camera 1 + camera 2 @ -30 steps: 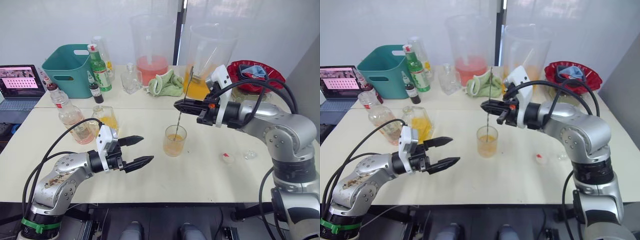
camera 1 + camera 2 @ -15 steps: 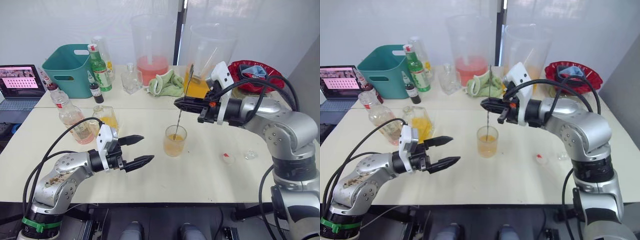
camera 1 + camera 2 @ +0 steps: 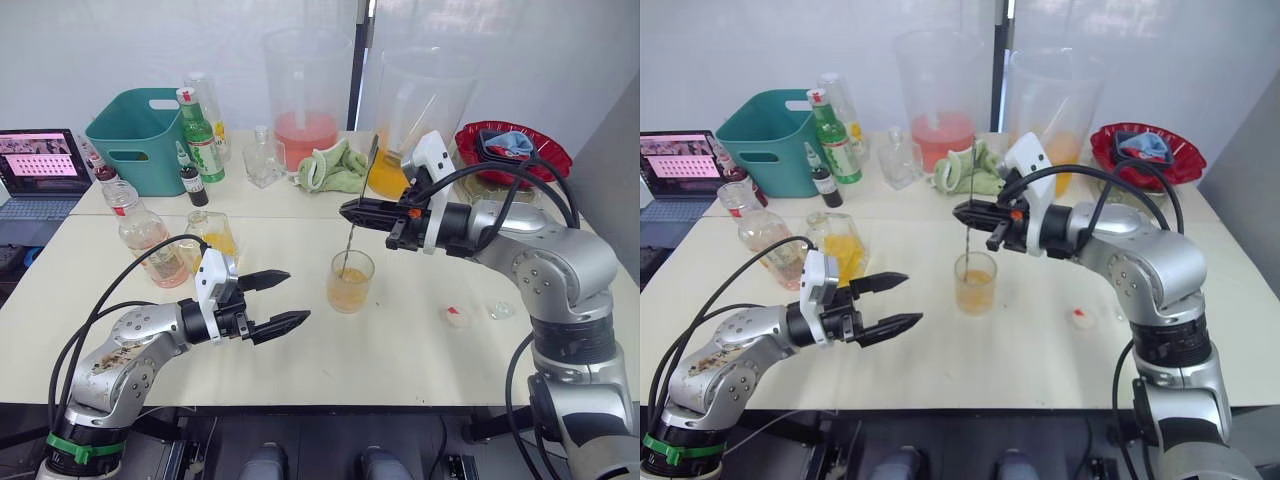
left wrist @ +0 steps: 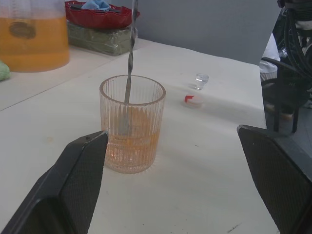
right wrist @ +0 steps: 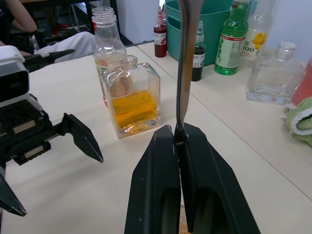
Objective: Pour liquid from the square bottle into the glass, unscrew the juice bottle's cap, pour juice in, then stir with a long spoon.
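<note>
Orange liquid fills the lower part of the glass (image 3: 349, 282), which stands near the middle of the table (image 3: 400, 350), so both pours look done and stirring is the step in hand. The right gripper (image 3: 352, 211) hangs just above the glass, its two black fingers pressed together on the long spoon (image 3: 349, 240), which drops at a slight tilt into the drink. The left gripper (image 3: 282, 300) waits at about 8 o'clock from the glass, near it but apart, jaws spread wide and holding nothing.

At 9 o'clock from the glass, well apart, stand the square bottle (image 3: 214, 236) and, just beyond it, the juice bottle (image 3: 143, 235), open at the neck. The cap (image 3: 456, 317) lies on the table at 4 o'clock.

The likeliest trouble is the spoon catching the rim or wall of the glass: nothing steadies the tumbler, so a wide swing could tip it or slide it. The grip is on a very thin shaft, which could twist or slip between the fingers if the lower end drags on the bottom.

The left wrist view shows what the head views cannot: the ribbed wall of the glass (image 4: 132, 124) and the twisted shaft entering the liquid, its lower end blurred behind the ribbing. The right wrist view shows the pinch itself, fingers (image 5: 161, 185) closed flat on the shaft, and behind it the square bottle's yellow contents.
</note>
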